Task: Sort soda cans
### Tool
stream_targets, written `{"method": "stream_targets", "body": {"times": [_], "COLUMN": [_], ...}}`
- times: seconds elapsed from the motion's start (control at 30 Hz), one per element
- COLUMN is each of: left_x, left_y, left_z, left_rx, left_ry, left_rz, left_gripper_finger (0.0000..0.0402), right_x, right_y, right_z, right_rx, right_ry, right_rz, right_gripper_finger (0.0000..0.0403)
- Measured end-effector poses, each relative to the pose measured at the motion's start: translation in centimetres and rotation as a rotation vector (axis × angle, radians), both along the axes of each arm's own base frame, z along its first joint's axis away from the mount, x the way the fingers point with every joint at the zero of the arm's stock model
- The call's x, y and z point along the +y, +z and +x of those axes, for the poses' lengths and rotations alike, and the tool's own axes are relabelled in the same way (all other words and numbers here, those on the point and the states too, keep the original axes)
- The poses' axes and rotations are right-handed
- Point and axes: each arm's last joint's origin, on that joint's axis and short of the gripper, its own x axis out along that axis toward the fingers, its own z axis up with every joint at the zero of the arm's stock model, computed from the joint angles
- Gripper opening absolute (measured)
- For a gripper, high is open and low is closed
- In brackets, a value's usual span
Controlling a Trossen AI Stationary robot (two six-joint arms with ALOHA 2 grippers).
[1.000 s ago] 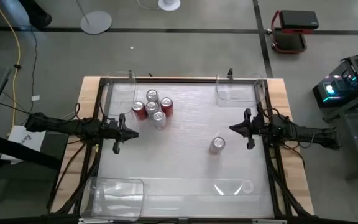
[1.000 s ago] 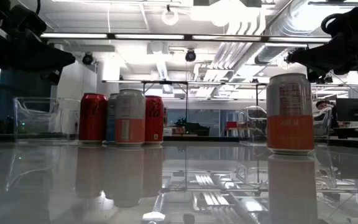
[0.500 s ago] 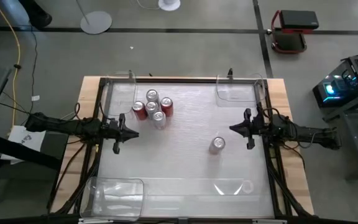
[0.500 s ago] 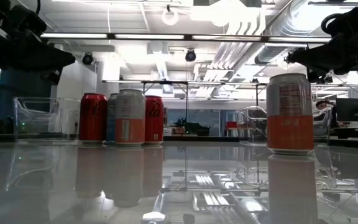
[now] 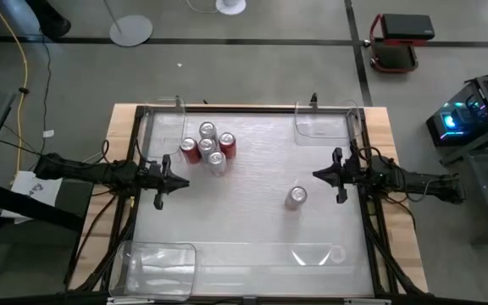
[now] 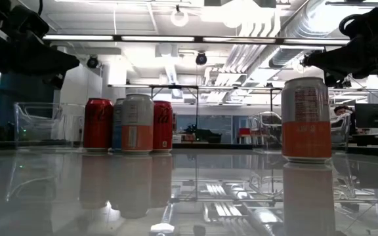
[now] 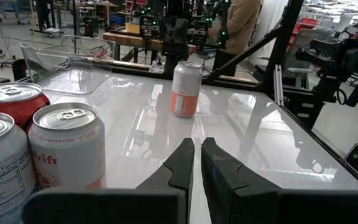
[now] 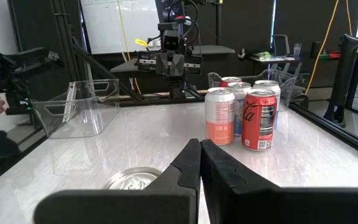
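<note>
Several soda cans stand upright in a tight cluster (image 5: 209, 147) at the table's far left: red ones, silver-and-blue ones and a silver one with an orange band (image 6: 136, 123). One more silver-and-orange can (image 5: 296, 197) stands alone, right of centre (image 6: 305, 119). My left gripper (image 5: 185, 180) hovers shut at the left edge, just near of the cluster (image 7: 64, 152), touching nothing. My right gripper (image 5: 315, 175) hovers shut by the right edge, just beyond the lone can, whose top (image 8: 132, 178) shows below its fingers.
Clear plastic bins sit at three of the table's corners: far left (image 5: 164, 115), far right (image 5: 322, 121) and near left. A dark frame runs around the table. The middle of the white tabletop (image 5: 244, 203) is open. A person stands beyond the table in the left wrist view.
</note>
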Motion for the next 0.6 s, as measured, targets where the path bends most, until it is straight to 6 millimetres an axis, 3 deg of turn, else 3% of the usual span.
{"method": "stream_targets", "body": {"times": [0.37, 0.6], "left_x": [0.0, 0.0], "left_y": [0.0, 0.14], "left_z": [0.0, 0.01], "left_rx": [0.0, -0.011], "left_ry": [0.001, 0.017], "left_rz": [-0.013, -0.203], "left_gripper_finger": [0.0021, 0.0021], "right_x": [0.0, 0.0], "right_y": [0.0, 0.0], "right_z": [0.0, 0.0], "right_rx": [0.0, 0.0], "right_ry": [0.0, 0.0], "right_rz": [0.0, 0.0], "right_gripper_finger": [0.0003, 0.0003]}}
